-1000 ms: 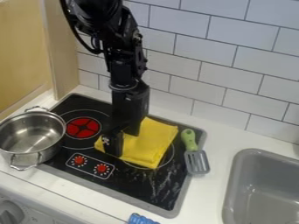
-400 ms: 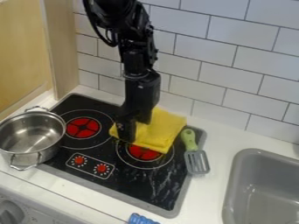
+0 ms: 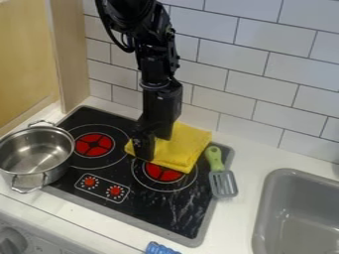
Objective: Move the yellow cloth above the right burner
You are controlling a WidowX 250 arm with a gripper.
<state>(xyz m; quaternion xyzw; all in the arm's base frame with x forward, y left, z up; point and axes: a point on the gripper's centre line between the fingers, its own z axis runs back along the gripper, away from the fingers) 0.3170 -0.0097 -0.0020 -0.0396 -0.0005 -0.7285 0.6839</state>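
1. Yellow cloth (image 3: pixel 187 145): lies across the stove (image 3: pixel 147 209) top, its lower part covering the right burner (image 3: pixel 157 178) from eleven to one o'clock.
2. Pincer (image 3: pixel 153 148): at the cloth's nine o'clock side, pointing down, fingers parted; whether it has hold of any cloth, I cannot tell.
3. Around the stove: metal pot (image 3: pixel 33 158) at nine o'clock, green-handled spatula (image 3: pixel 223 184) at three, grey sink (image 3: pixel 295 218) near four, set in the white table (image 3: pixel 242 213).

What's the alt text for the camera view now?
A black robot gripper is at a yellow cloth partly covering the far side of the right burner on a black stovetop. A steel pot stands left, a green-handled spatula lies right, beside a grey sink.
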